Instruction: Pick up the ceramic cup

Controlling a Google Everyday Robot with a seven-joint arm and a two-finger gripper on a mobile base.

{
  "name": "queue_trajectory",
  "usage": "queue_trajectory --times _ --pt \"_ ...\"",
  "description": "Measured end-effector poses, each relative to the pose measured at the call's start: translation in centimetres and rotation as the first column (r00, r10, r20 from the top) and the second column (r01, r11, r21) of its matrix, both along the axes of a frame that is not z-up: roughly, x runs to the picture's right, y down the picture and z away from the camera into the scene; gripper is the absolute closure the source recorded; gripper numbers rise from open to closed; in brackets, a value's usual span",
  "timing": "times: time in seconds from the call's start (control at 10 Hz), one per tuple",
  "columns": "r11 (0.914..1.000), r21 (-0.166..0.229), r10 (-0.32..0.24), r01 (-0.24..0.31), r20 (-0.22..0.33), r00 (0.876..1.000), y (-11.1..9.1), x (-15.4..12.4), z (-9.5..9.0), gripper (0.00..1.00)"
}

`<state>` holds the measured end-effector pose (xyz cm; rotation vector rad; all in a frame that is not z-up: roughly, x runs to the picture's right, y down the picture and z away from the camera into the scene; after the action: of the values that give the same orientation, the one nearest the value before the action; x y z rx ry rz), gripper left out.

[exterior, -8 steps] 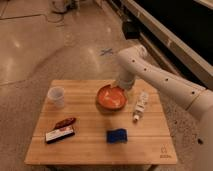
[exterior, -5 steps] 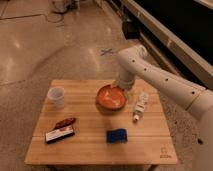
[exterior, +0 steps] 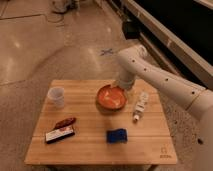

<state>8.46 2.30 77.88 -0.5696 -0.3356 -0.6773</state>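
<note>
The ceramic cup [exterior: 56,96] is a small pale tumbler standing upright near the left edge of the wooden table [exterior: 90,145]. The wide orange bowl [exterior: 111,97] sits at the table's middle back. My white arm reaches in from the right, and the gripper [exterior: 122,85] hangs over the far right rim of the orange bowl, well to the right of the cup. It holds nothing that I can see.
A white tube [exterior: 141,106] lies right of the bowl. A blue sponge-like block [exterior: 116,135] lies at the front middle. A red-brown item [exterior: 65,123] and a dark flat packet [exterior: 60,135] lie at the front left. Shiny floor surrounds the table.
</note>
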Motion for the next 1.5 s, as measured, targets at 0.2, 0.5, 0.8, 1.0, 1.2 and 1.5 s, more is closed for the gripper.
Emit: queue_trajectory --times 0.2,0.5,0.8,1.0,1.2,1.5 --pt "1.0000 0.000 0.000 0.000 0.000 1.000 0.0 0.0 0.0 0.20" --pt "1.0000 0.000 0.000 0.000 0.000 1.000 0.0 0.0 0.0 0.20" --pt "1.0000 0.000 0.000 0.000 0.000 1.000 0.0 0.0 0.0 0.20" --pt "1.0000 0.000 0.000 0.000 0.000 1.000 0.0 0.0 0.0 0.20" --pt "1.0000 0.001 0.000 0.000 0.001 1.000 -0.1 -0.1 0.0 0.20" --pt "1.0000 0.003 -0.002 0.002 0.018 1.000 -1.4 -1.6 1.9 0.20"
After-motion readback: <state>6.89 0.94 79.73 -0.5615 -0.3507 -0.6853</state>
